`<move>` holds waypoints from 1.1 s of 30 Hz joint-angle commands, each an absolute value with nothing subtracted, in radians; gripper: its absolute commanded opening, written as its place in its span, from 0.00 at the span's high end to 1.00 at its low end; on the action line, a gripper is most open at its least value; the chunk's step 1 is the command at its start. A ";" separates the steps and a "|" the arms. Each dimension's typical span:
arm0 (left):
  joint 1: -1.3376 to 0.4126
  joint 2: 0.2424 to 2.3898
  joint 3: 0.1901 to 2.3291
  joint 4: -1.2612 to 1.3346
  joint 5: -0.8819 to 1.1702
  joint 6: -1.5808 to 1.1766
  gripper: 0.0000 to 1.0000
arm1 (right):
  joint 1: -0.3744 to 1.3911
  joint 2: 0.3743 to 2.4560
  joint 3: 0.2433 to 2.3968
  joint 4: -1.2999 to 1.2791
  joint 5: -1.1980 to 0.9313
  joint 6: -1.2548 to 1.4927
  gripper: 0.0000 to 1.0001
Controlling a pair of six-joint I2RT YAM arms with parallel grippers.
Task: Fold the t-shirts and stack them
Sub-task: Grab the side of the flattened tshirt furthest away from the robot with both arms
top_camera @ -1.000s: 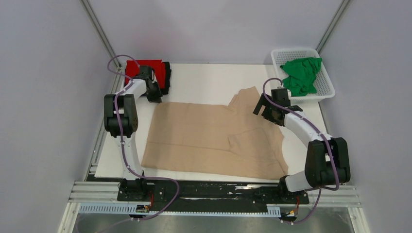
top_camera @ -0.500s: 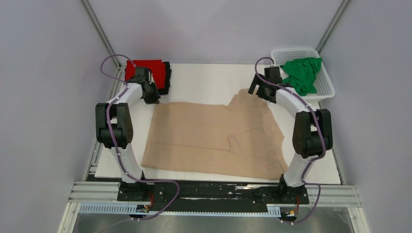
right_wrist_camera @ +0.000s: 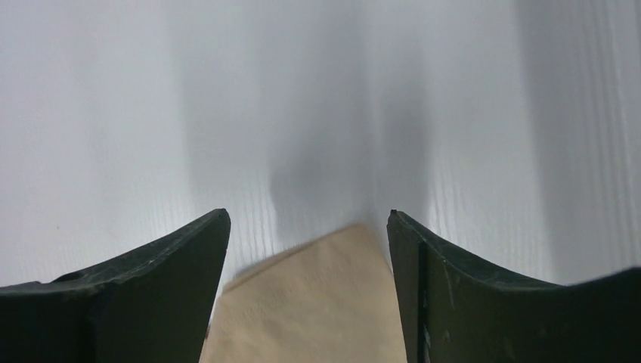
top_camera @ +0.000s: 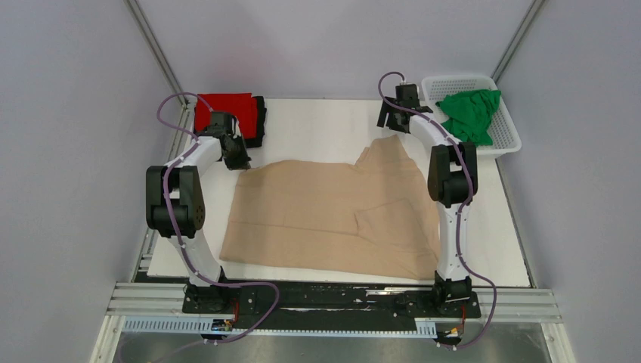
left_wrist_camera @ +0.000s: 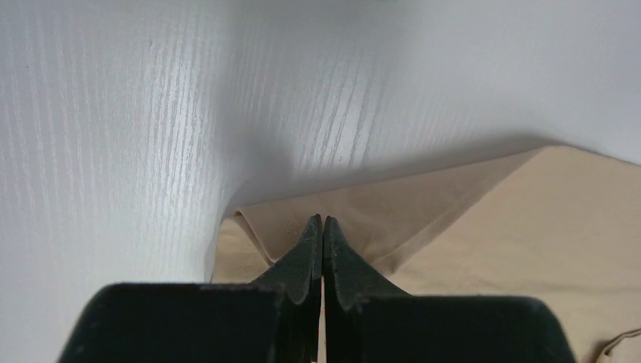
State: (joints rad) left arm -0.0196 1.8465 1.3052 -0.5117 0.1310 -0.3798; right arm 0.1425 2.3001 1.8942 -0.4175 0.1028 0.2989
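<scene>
A beige t-shirt (top_camera: 332, 212) lies spread on the white table (top_camera: 317, 125). My left gripper (top_camera: 236, 156) is at the shirt's far left corner. In the left wrist view the gripper (left_wrist_camera: 323, 219) is shut on a raised fold of the beige cloth (left_wrist_camera: 423, 204). My right gripper (top_camera: 392, 123) is open just past the shirt's far tip. In the right wrist view that tip (right_wrist_camera: 325, 302) lies between the spread fingers (right_wrist_camera: 166, 265), untouched. A folded red shirt (top_camera: 225, 106) lies on a dark one at the far left corner.
A white basket (top_camera: 508, 140) at the far right holds a crumpled green shirt (top_camera: 469, 115). The red and dark stack sits close behind my left gripper. Grey walls enclose the table on three sides.
My right arm has swung from the shirt's right middle to beyond its far tip, staying open. My left gripper has barely moved, holding the far left corner.
</scene>
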 commanded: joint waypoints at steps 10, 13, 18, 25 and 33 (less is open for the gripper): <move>-0.029 1.738 1.279 -0.472 0.159 -0.399 1.00 | 0.174 2.370 1.919 -0.488 0.140 0.183 0.41; -0.028 1.722 1.269 -0.474 0.149 -0.404 1.00 | 0.180 2.333 1.866 -0.487 0.165 0.186 0.46; -0.029 1.695 1.253 -0.472 0.145 -0.408 1.00 | 0.188 2.296 1.841 -0.485 0.161 0.178 0.94; -0.029 1.630 1.205 -0.465 0.128 -0.419 1.00 | 0.211 2.064 1.659 -0.457 0.126 0.152 1.00; -0.029 1.462 1.042 -0.432 0.081 -0.462 1.00 | 0.257 1.660 1.270 -0.469 0.150 0.208 1.00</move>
State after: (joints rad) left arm -0.0250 1.5646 1.0977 -0.4690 0.1211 -0.4263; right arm 0.2348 1.8576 1.3926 -0.4656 0.1410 0.1741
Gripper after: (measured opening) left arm 0.007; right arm 0.011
